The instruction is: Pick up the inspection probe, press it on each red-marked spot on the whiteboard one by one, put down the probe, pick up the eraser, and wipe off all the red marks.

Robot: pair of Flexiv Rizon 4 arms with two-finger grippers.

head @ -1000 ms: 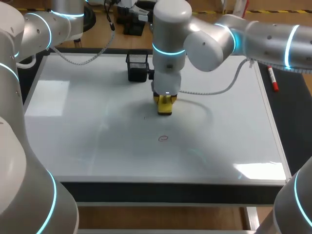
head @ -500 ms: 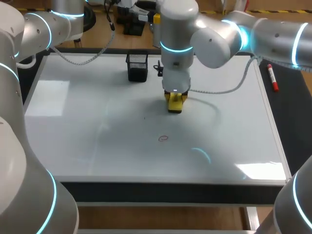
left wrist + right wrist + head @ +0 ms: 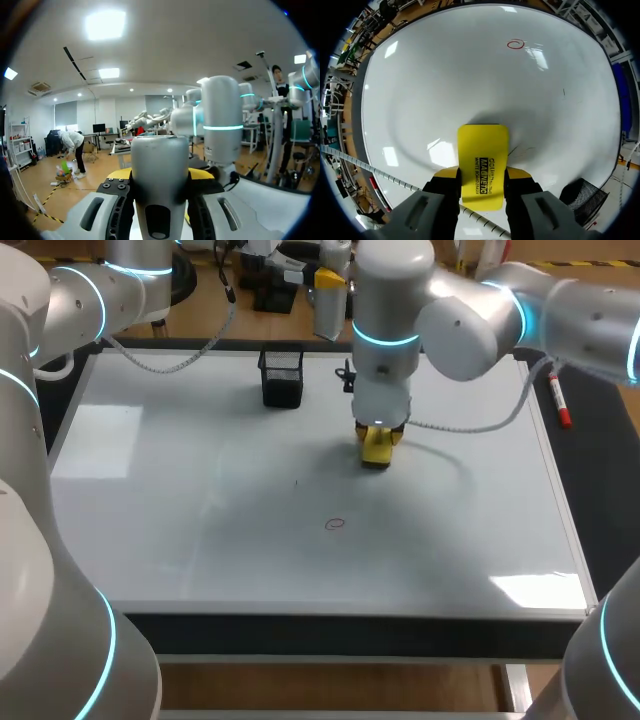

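Nearest the robot: front strip of the whiteboard (image 3: pixel 150 540), bare and glossy, its front edge running along the counter's lip, with ample open room. Next out, about mid-board: one red mark (image 3: pixel 335 523), a small ring with nothing beside it. Beyond it and slightly to the right: right gripper (image 3: pixel 483 176), pointing down, jaws clamped on the yellow eraser (image 3: pixel 483 150) from its two long sides. Eraser sits low at the board, well apart from the mark; contact with the surface cannot be told. Step judged in hand: wiping stage, eraser already taken up; probe not made out with certainty anywhere. Next move calls for bringing the eraser on to the right, away from the ring; the board there is unobstructed. Farther back: black mesh holder (image 3: pixel 282 377), upright near the board's far edge, to the gripper's left and clear of that path. Far right, off the board on the dark counter: red marker (image 3: pixel 558 402), just beside the board's frame. Left arm (image 3: pixel 90 300): gripper raised beyond the board's far edge, near its middle, off the working area.
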